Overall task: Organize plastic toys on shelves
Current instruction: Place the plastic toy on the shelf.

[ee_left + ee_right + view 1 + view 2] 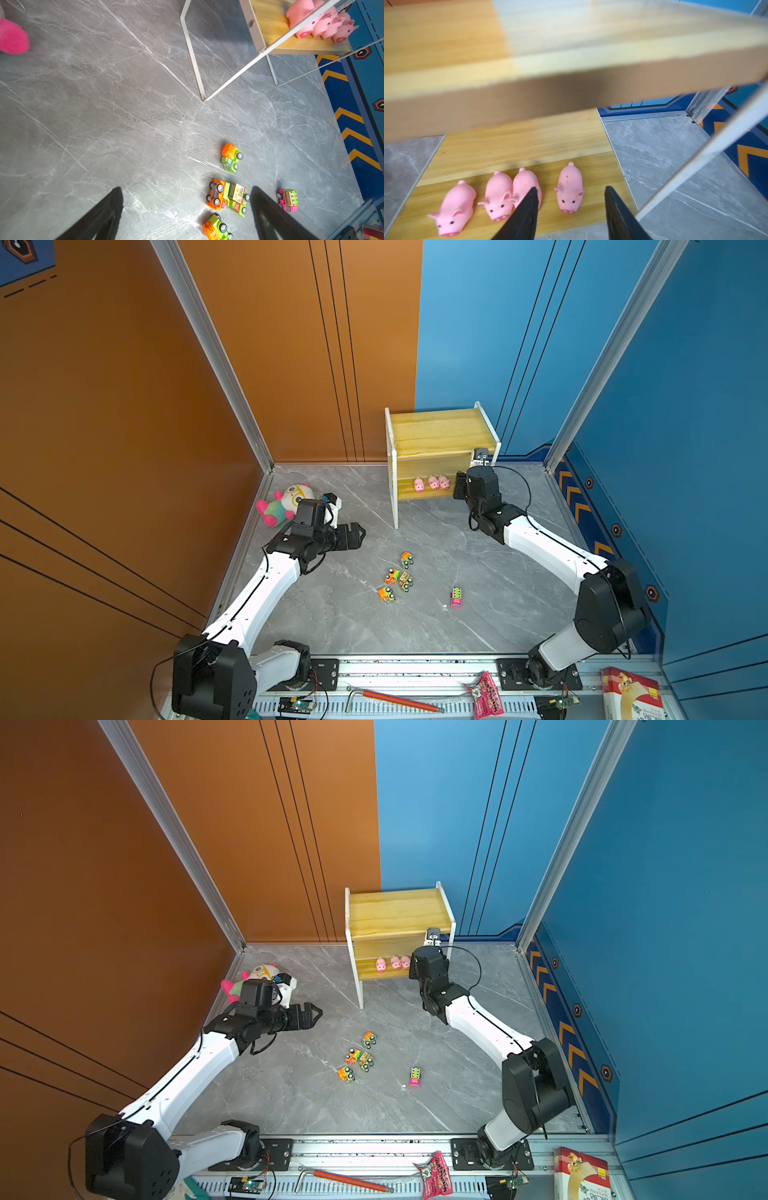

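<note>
The shelves [440, 435] [399, 915] stand at the back of the grey table. Several pink pigs [499, 197] line the lower board [529, 141]. My right gripper [571, 188] is open at that board's front edge. One pig [570, 187] stands free between its fingers, apart from both. In both top views three pigs [432, 483] [392, 963] show and my right wrist hides the rest. Several toy trucks [399, 576] [228, 195] and a pink truck [456, 597] [287, 199] lie mid-table. My left gripper [359, 533] [187, 188] hovers open and empty left of them.
A plush doll [286, 499] with pink limbs lies at the back left beside my left wrist. On the front rail lie a red-handled tool [395, 699], a pink snack packet [486, 695] and a red-and-white box [631, 695]. Walls close in the left, back and right.
</note>
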Tool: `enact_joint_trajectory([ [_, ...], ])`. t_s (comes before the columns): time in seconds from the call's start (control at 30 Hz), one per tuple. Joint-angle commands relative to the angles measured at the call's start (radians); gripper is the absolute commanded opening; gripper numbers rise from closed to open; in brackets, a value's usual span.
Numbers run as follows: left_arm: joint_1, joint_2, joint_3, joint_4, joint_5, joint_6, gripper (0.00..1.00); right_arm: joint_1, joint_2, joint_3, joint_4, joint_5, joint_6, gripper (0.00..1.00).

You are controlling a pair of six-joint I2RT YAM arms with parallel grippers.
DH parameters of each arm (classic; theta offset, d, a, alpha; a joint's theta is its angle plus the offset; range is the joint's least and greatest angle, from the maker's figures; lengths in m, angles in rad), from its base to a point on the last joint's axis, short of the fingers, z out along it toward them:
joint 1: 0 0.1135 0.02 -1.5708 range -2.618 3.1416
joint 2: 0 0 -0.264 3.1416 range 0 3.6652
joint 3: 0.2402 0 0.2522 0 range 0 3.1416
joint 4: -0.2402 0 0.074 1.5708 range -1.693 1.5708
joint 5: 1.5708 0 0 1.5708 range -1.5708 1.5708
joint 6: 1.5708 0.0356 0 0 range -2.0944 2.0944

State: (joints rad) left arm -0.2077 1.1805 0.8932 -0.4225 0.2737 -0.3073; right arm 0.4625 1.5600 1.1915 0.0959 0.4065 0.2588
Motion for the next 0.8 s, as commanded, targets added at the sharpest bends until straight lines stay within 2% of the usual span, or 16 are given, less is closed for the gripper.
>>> enact_joint_trajectory([
  [0.0, 0.011, 0.005, 0.029, -0.012, 0.022, -0.007, 0.96, -0.013, -0.025, -0.036, -0.063, -0.065, 0.048, 0.48],
  [0.1, 0.011, 0.005, 0.029, -0.012, 0.023, -0.007, 0.96, -0.016, -0.037, -0.060, -0.083, -0.087, 0.074, 0.44],
  [0.47, 0.007, 0.017, 0.028, -0.012, 0.013, -0.006, 0.96, -0.041, -0.181, -0.188, -0.205, -0.214, 0.093, 0.44],
  [0.6, -0.015, 0.018, 0.024, -0.012, -0.013, 0.007, 0.96, -0.119, -0.256, -0.242, -0.245, -0.291, 0.139, 0.44],
  [0.77, -0.089, 0.016, 0.013, -0.013, -0.078, 0.028, 0.96, -0.285, -0.310, -0.268, -0.257, -0.408, 0.250, 0.45],
])
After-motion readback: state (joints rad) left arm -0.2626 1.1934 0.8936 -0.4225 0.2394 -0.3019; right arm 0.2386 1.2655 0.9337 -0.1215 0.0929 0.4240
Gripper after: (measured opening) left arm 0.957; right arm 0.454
